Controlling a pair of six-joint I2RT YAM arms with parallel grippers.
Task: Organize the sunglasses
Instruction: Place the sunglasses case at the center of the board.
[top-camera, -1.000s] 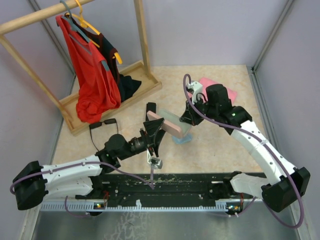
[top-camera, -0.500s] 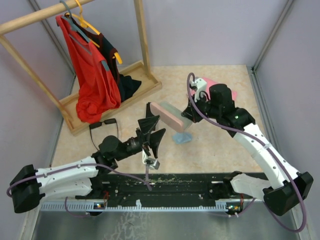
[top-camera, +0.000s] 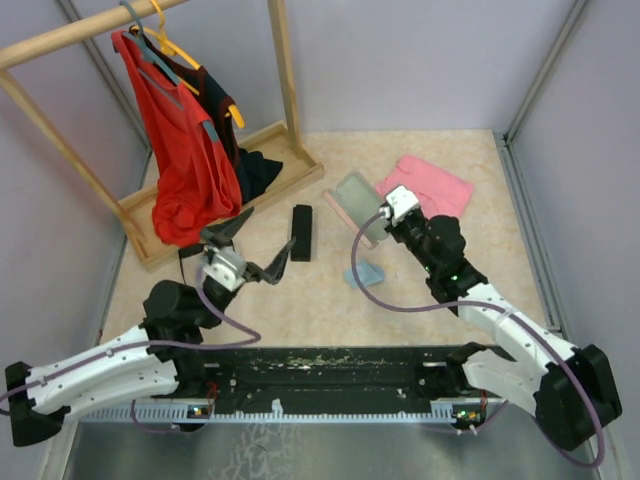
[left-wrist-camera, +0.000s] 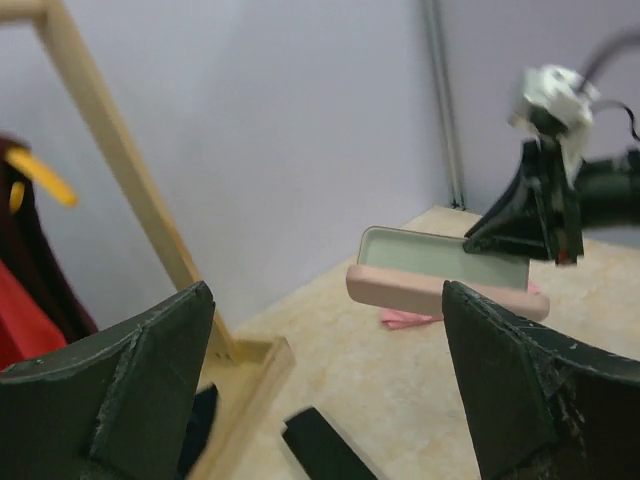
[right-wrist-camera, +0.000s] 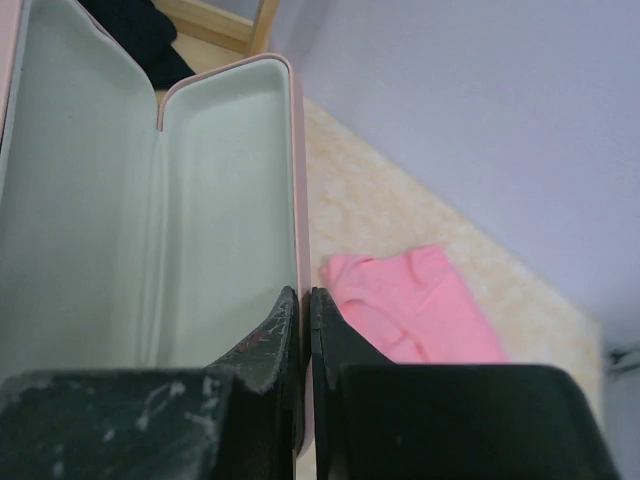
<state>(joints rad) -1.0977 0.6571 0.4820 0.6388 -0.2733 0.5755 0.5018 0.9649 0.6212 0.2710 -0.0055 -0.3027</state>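
The beige table (top-camera: 420, 300) fills the middle of the top view, walled in on three sides. A wooden clothes rack (top-camera: 285, 90) stands at the upper left. A red garment (top-camera: 180, 150) hangs from it, and a dark garment (top-camera: 255, 170) lies bunched on its base.

The left gripper (top-camera: 270, 230) hangs left of centre with its fingers spread wide apart and nothing between them; its own camera looks straight through the gap. The right gripper (top-camera: 377, 217) sits right of centre. Its fingers are pressed together on the rim of the pink case (top-camera: 352, 200), as the right wrist view shows.

A pink cloth (top-camera: 430, 183) lies crumpled at the upper right, just behind the right gripper. The pink case is open, its pale green lining facing up, and in the left wrist view it appears raised off the table. The black case (top-camera: 301, 232) lies closed at the centre, between the two grippers and apart from both. A small blue cloth (top-camera: 366, 275) lies just below the pink case.

One pair of sunglasses (top-camera: 186, 253) lies at the left, beside the rack's base. It is mostly hidden behind the left gripper, and only a dark sliver shows.
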